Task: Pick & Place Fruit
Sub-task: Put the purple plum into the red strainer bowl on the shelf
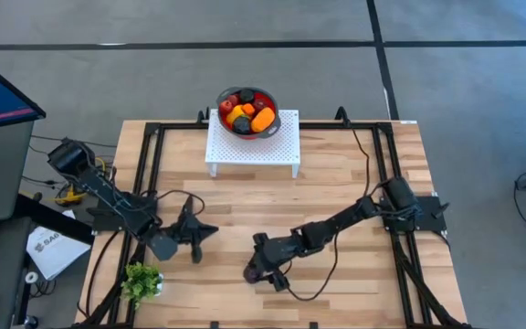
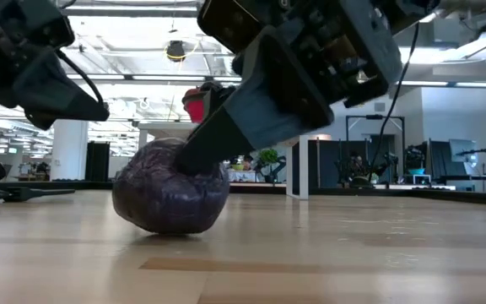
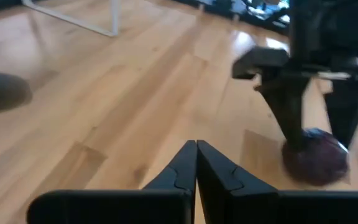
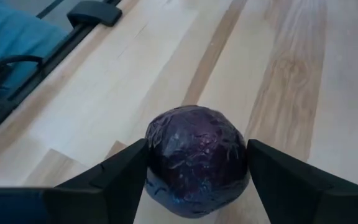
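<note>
A dark maroon-purple fruit (image 4: pixel 196 158) with a wrinkled skin rests on the wooden table near its near edge (image 1: pixel 256 271) (image 2: pixel 171 198). My right gripper (image 4: pixel 196 149) comes down over it, one finger on each side, shut on it. My left gripper (image 3: pixel 196 158) is shut on nothing and hovers left of the fruit (image 1: pixel 199 239); its wrist view shows the fruit (image 3: pixel 314 155) under the right arm. Several other fruits, orange, red, yellow and dark, lie in the red bowl (image 1: pixel 223 99) at the far edge. My right gripper pinches the maroon-purple fruit between its two fingers (image 4: pixel 129 171), which sit on its opposite sides (image 4: pixel 157 155) at about its widest part. The fingers slant down from above and from the table's right. The fruit's underside (image 2: pixel 171 228) is on the table.
The bowl stands on a white perforated stand (image 1: pixel 252 144) at the far middle of the table. A leafy green sprig (image 1: pixel 142 281) sits at the near left corner. Black frame rails (image 1: pixel 149 164) run along the left and right sides. Bare wood lies between the arms and the stand.
</note>
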You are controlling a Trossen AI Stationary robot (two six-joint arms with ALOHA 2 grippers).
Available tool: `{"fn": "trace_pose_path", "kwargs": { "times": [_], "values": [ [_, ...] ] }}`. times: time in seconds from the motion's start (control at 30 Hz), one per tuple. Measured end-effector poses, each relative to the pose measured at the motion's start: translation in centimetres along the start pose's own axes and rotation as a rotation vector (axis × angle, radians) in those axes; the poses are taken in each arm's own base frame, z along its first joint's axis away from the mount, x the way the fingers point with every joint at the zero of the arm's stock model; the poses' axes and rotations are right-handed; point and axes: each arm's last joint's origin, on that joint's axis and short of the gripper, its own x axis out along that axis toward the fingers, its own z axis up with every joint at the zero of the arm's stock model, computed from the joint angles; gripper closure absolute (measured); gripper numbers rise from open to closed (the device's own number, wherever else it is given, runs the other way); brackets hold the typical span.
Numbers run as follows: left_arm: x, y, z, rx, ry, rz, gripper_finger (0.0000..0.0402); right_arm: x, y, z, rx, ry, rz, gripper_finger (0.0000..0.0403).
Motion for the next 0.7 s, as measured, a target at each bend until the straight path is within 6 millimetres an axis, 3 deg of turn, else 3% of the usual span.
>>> {"fn": "trace_pose_path", "kwargs": {
  "times": [0.5, 0.7],
  "values": [
    [0.0, 0.4, 0.0, -0.009, -0.058, 0.060, 0.0399, 0.1, -0.7, -0.1, 0.027, 0.001, 0.008, 0.0226],
    [0.0, 0.4, 0.0, -0.016, -0.063, 0.057, 0.0399, -1.4, -0.7, 1.4, 0.006, -0.052, 0.000, 0.0233]
  ]
}}
